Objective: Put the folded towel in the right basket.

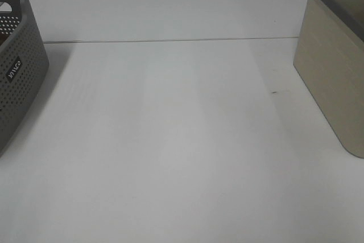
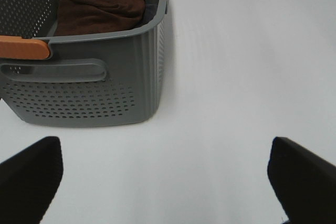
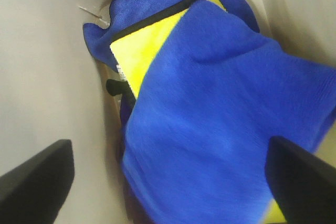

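Towel (image 3: 210,114): blue with a yellow side, loosely folded; it lies inside the right basket (image 1: 333,72), against its pale wall. Only the right wrist view shows it.
Right basket: beige with a grey rim, it stands at 3 o'clock on the table (image 1: 170,152) in the high view, partly cut by the picture edge.
Right gripper (image 3: 168,182): it hangs over the towel inside the right basket, with fingers wide apart and not clamped on the cloth.
Left gripper (image 2: 167,182): its fingers are wide apart over bare table near the left basket (image 1: 17,78), holding nothing.
Left basket: grey and perforated, at 9 o'clock in the high view. A brown cloth (image 2: 100,6) lies inside and an orange piece (image 2: 23,48) sits at its rim.
Table: white, with a small dark speck (image 1: 274,91) near the right basket, at about 3 o'clock.
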{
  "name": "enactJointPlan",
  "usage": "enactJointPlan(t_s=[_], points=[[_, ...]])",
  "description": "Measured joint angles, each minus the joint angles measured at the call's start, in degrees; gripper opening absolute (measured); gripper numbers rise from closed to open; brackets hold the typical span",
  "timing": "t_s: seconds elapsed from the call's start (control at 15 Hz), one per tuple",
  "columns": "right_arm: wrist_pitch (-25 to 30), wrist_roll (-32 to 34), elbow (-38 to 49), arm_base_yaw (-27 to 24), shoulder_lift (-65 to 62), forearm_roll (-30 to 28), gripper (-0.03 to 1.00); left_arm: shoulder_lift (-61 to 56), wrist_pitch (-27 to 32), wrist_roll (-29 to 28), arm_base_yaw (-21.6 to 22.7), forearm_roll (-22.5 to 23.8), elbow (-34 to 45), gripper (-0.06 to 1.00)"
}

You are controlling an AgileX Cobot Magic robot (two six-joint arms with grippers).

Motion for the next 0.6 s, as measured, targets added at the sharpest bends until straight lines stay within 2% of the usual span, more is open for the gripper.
enactJointPlan(t_s=[0.13, 0.27, 0.47, 0.6], points=[[-0.2, -0.2, 0.0, 0.2, -1.0, 0.3, 0.97, 0.0, 0.0, 0.0, 0.0, 0.0, 0.0, 0.99], [0.2, 0.3, -1.9, 3.3, -3.0, -0.2, 0.98, 0.0, 0.0, 0.0, 0.0, 0.0, 0.0, 0.99], [0.3, 5.8, -6.0, 15.8, -6.9, -6.2, 0.98, 0.0, 0.0, 0.0, 0.0, 0.1, 0.0, 0.99], [0.4, 9.2, -6.0, 19.9, -9.7, -9.3, 0.98, 0.0, 0.0, 0.0, 0.0, 0.2, 0.0, 0.99]])
